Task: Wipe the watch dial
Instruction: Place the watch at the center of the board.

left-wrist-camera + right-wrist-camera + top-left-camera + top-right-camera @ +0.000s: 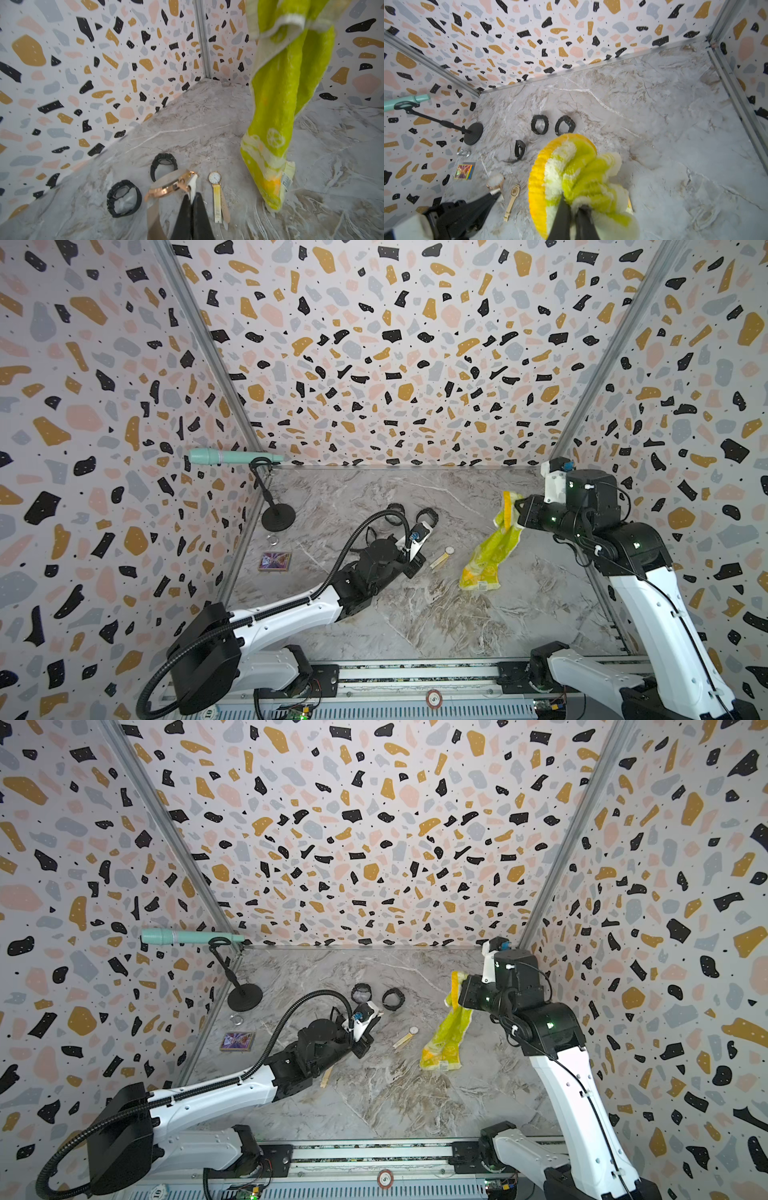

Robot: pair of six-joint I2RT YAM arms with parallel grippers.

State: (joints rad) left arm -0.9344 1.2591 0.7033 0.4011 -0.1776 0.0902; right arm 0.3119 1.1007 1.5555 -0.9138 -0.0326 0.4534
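Left fingers [182,218] pinch the rose-gold watch [166,185] by its lug, likely rigid and slippery; right fingers [560,218] clench the soft, limp towel [577,166].

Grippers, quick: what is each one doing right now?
Left gripper: shut on the rose-gold watch.
Right gripper: shut on the yellow-green towel.

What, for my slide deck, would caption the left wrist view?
Left gripper shut on rose-gold round watch, yellow-green terry towel hanging nearby.
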